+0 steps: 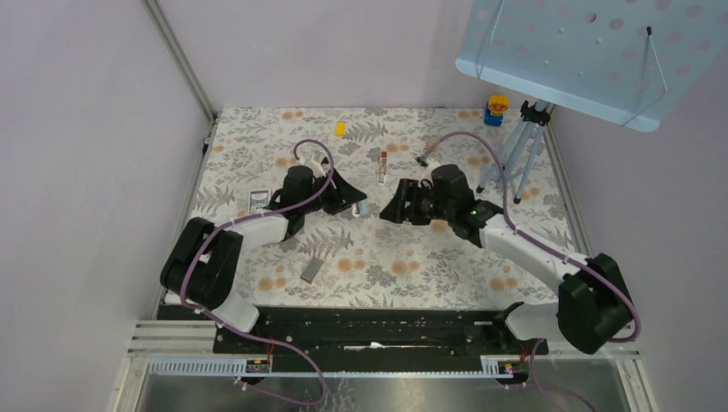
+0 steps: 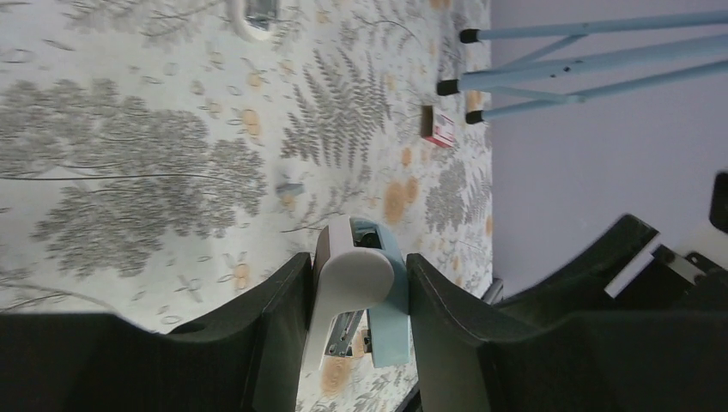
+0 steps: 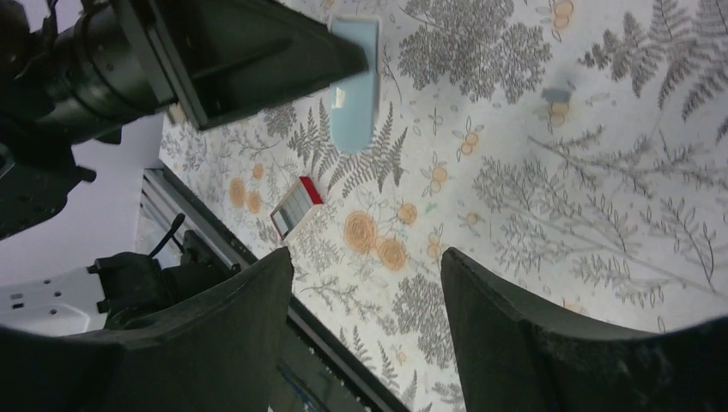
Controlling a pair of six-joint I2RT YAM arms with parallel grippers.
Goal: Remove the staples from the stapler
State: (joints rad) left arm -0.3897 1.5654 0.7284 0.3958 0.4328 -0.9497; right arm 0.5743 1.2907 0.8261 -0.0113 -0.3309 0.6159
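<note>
The stapler [image 2: 360, 279] has a white top and a light blue base, with its metal staple channel [image 2: 347, 331] showing between them. My left gripper [image 2: 356, 300] is shut on it, one finger on each side, and holds it well above the mat at mid-table [image 1: 365, 207]. The stapler's blue base [image 3: 354, 86] also shows in the right wrist view, sticking out of the left gripper. My right gripper [image 3: 367, 283] is open and empty, just right of the stapler [image 1: 400, 206]. A small grey-blue piece [image 2: 289, 187] lies on the mat beyond the stapler; I cannot tell what it is.
A small red and grey box [image 1: 312, 269] lies on the floral mat nearer the bases, also in the right wrist view [image 3: 296, 206]. A red-and-white stick [image 1: 383, 166], yellow block [image 1: 339, 129], card [image 1: 257, 202], toy figure [image 1: 496, 109] and blue tripod [image 1: 513, 159] stand around.
</note>
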